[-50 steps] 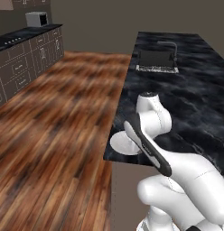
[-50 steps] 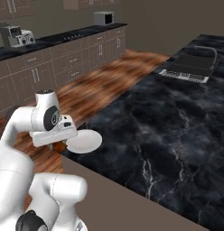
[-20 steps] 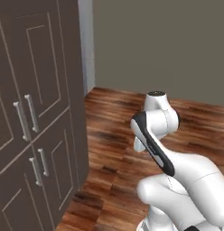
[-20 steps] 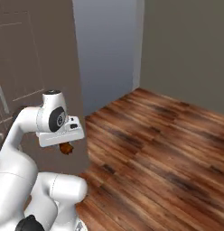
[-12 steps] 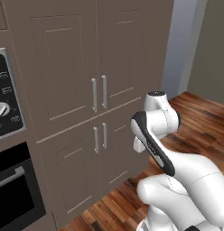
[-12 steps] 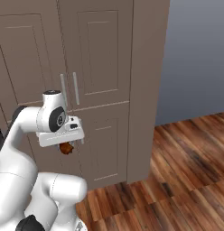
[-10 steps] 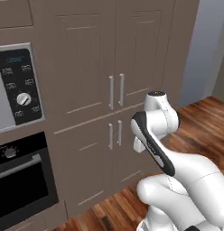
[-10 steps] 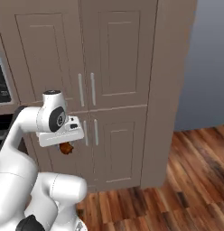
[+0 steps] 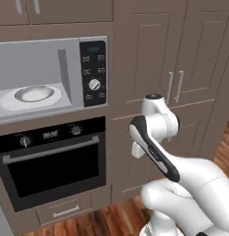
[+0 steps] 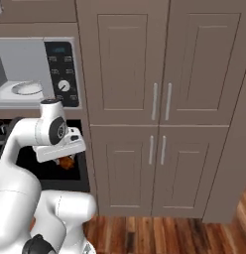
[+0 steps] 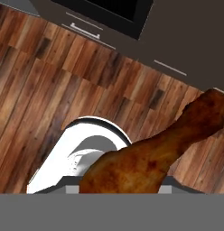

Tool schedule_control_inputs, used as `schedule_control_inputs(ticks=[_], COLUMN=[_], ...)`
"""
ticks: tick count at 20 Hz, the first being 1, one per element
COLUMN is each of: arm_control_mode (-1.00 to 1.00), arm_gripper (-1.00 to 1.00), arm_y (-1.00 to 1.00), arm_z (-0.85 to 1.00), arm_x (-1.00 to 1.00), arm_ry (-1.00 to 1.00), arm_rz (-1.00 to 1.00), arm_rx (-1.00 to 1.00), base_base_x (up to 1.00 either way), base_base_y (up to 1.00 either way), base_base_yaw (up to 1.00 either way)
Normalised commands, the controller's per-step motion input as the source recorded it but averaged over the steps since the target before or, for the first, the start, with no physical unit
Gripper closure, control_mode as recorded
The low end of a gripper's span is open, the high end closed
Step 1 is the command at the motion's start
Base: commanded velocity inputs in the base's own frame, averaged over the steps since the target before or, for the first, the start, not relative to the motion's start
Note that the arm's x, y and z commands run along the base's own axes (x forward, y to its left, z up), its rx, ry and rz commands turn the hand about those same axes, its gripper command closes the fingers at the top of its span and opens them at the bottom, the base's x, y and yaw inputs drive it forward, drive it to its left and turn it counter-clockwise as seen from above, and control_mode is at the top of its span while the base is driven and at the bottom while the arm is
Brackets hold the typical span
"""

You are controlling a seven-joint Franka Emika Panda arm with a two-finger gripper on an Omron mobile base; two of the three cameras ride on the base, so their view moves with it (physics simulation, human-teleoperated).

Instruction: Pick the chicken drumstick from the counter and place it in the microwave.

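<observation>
In front of the built-in wall units, facing the microwave (image 9: pixel 51 78) with door open and white turntable plate (image 9: pixel 34 94) exposed, black oven (image 9: pixel 54 163) directly below. Under the hand, gripper (image 10: pixel 65 159) clamped on the chicken drumstick (image 11: pixel 154 155), held high over the wood-plank floor (image 11: pixel 50 81), beside the cabinet doors (image 10: pixel 159 74). Fat end at the jaws, narrow end pointing away.
</observation>
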Motion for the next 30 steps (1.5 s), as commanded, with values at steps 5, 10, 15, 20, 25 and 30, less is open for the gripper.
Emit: schedule_control_inputs(ticks=[5, 10, 15, 20, 25, 30], arm_control_mode=[1.0, 1.0, 1.0, 1.0, 1.0, 1.0], arm_gripper=[1.0, 1.0, 1.0, 1.0, 1.0, 1.0], arm_y=[0.0, 0.0, 0.0, 0.0, 0.0, 0.0], arm_z=[0.0, 0.0, 0.0, 0.0, 0.0, 0.0], arm_x=[0.0, 0.0, 0.0, 0.0, 0.0, 0.0], arm_ry=[0.0, 0.0, 0.0, 0.0, 0.0, 0.0], arm_rz=[0.0, 0.0, 0.0, 0.0, 0.0, 0.0], arm_rx=[0.0, 0.0, 0.0, 0.0, 0.0, 0.0], base_base_x=[0.03, 0.39, 0.64, 0.39, 0.17, 0.43], base_base_y=[1.0, 0.91, 0.25, -0.06, -0.16, -0.19], base_base_yaw=[0.0, 0.04, 0.23, 0.35, 0.36, 0.29])
